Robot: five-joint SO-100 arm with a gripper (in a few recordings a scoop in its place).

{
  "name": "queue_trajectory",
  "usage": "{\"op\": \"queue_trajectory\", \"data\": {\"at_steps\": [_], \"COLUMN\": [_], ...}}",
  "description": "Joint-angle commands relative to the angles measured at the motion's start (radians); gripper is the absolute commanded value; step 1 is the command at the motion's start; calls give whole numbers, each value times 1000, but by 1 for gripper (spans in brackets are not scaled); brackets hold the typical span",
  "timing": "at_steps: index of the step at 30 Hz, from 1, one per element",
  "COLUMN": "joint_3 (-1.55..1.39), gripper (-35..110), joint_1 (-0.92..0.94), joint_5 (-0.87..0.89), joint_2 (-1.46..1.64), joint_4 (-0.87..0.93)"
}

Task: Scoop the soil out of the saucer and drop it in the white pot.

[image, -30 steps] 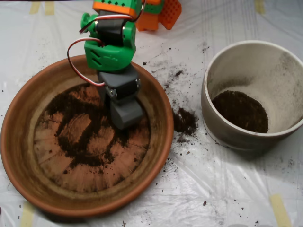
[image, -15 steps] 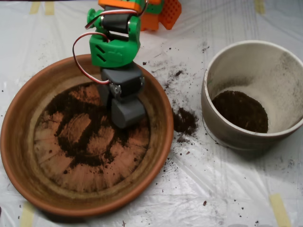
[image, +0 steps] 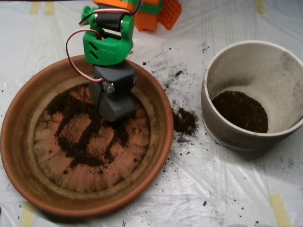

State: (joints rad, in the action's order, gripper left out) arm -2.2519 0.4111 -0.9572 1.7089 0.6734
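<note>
Shifted left since earlier, hand (image: 115, 108) sits in saucer (image: 19, 118) over soil (image: 75, 142), seemingly closed

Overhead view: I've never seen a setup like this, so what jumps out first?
The big terracotta saucer at left draws the eye, with dark soil smeared in streaks over its ridged floor. A bright green and grey arm reaches down into it from the top, its grey scoop low over the soil. At right stands the white pot with a dark heap of soil at its bottom, and a spilled clump lies on the plastic sheet between the two.
</note>
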Motion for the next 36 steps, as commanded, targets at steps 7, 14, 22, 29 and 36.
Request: {"op": "queue_trajectory", "data": {"at_steps": [7,14,22,29,36], "joint_3": [74,132,318,525,732], "gripper": [-1,-1,-1,-1,-1], "joint_1": [-3,-18,-89,-242,-492], "joint_5": [348,710,784,792,818], "joint_2": [187,380,522,532,459], "joint_4": [-77,-71,112,308,462]}}
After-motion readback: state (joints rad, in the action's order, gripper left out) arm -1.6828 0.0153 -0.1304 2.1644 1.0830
